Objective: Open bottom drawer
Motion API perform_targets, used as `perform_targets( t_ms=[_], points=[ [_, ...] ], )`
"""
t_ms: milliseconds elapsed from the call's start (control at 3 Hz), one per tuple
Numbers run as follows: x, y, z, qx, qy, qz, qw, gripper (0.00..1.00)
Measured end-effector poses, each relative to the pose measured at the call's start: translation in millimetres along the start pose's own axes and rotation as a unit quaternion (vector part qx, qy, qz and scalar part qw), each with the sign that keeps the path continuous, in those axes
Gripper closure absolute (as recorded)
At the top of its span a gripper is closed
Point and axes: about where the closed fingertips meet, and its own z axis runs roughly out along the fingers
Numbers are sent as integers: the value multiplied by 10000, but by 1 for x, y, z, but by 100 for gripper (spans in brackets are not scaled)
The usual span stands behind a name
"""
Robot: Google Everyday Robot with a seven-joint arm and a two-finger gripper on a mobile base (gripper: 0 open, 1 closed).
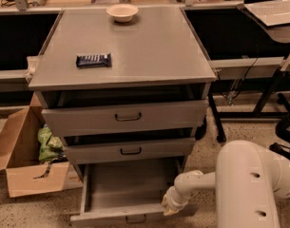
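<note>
- the bottom drawer (128, 189) stands pulled well out from the foot of the grey cabinet (135, 46), with its plain grey tray open to view and its front near the lower edge of the frame.
- its small dark handle (136, 218) shows at the middle of that front.
- the gripper (170, 207) is at the right end of the drawer front, by the right front corner; i cannot tell whether it is spread or pressed together.
- the white arm (249, 184) reaches in from the lower right.
- the middle drawer (97, 152) and top drawer (87, 120) each stand slightly out.
- on the cabinet top, a pale bowl (122, 12) sits at the back and a dark snack bar (93, 60) lies toward the left.
- an open cardboard box (16, 141) holding a green bag (49, 144) sits on the floor just left of the cabinet.
</note>
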Motion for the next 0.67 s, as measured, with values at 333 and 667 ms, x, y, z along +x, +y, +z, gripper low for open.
perform_targets(
  t_ms=[333,667],
  points=[
    [-10,17,-6,28,-5,-81,10000,100],
    [-10,17,-6,28,-6,-81,10000,0]
  ],
)
